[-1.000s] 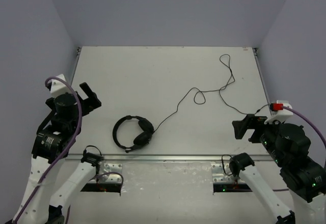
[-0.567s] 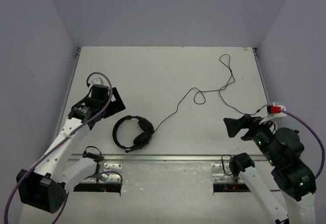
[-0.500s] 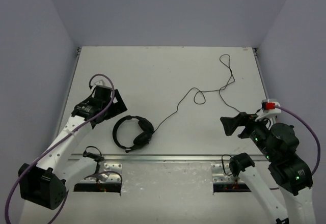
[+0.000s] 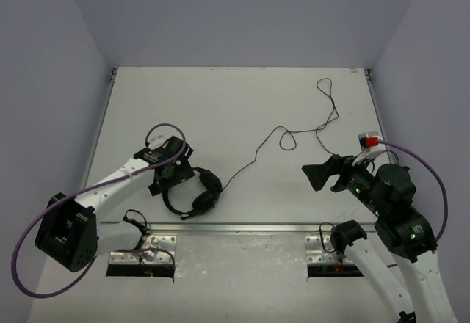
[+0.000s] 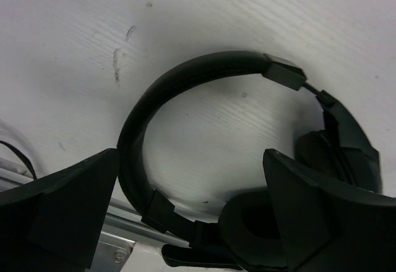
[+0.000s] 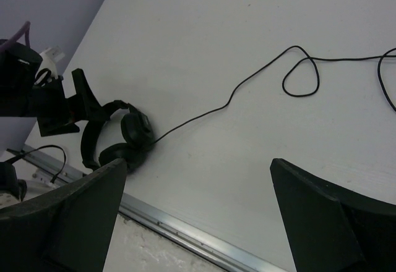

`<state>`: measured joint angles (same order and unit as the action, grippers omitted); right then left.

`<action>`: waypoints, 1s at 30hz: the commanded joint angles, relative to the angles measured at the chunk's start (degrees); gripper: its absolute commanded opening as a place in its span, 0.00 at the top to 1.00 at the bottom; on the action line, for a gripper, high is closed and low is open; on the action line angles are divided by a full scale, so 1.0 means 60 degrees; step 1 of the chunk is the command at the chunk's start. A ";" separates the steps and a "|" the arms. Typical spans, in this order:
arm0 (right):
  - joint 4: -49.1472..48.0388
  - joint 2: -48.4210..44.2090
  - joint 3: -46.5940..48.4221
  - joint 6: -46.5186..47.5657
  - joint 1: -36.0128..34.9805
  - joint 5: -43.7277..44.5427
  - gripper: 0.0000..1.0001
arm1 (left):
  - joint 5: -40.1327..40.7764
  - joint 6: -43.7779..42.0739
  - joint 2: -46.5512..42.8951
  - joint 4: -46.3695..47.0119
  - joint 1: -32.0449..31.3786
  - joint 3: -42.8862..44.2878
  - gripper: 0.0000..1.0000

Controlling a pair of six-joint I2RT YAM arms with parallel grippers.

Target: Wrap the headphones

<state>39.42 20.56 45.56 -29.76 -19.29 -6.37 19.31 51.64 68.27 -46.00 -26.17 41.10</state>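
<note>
The black headphones lie flat near the table's front edge, left of centre. Their thin black cord trails right and back in loops toward the far right corner. My left gripper hovers open right above the headband, its two fingers straddling the band and the nearer ear cup without touching them. My right gripper hangs open over bare table at the right, nothing between its fingers. In the right wrist view the headphones lie off to the left, with the cord trailing to the right.
A metal rail runs along the table's near edge, just in front of the headphones. Purple walls close in the left, back and right sides. A purple cable arcs over my left wrist.
My left arm has swung from the table's left edge rightward and down over the headphones. My right gripper has moved left, farther onto the table. Both stayed open; the headphones have not moved.
</note>
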 commanded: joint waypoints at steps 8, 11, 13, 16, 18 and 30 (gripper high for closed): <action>-0.1369 0.0046 -0.0532 0.0155 -0.0023 -0.0286 0.01 | 0.1454 0.1180 0.0515 -0.1066 0.0026 0.0226 0.03; -0.1501 0.0002 -0.0708 0.0243 -0.0037 -0.0169 0.01 | 0.1046 0.0917 0.1492 0.0046 0.0245 -0.0491 0.08; -0.1531 0.0016 -0.0767 0.0316 -0.0023 -0.0052 0.01 | 0.0781 0.0988 0.2211 0.0838 0.0203 -0.0960 0.15; -0.1545 0.0002 -0.0840 0.0360 -0.0023 0.0109 0.01 | 0.0676 0.1119 0.2508 0.1574 0.0057 -0.1241 0.43; -0.1589 0.0002 -0.0899 0.0331 -0.0023 0.0110 0.01 | 0.0620 0.0873 0.2465 0.1893 0.0056 -0.1196 0.62; -0.4281 0.1259 -0.2362 -0.0459 -0.0037 -0.2802 0.01 | 0.0369 -0.0579 0.1050 0.2073 -0.1025 -0.0026 1.00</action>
<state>23.55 25.30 33.26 -30.28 -19.29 -14.87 22.85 50.35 80.20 -34.81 -28.23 37.63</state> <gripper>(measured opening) 0.992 0.079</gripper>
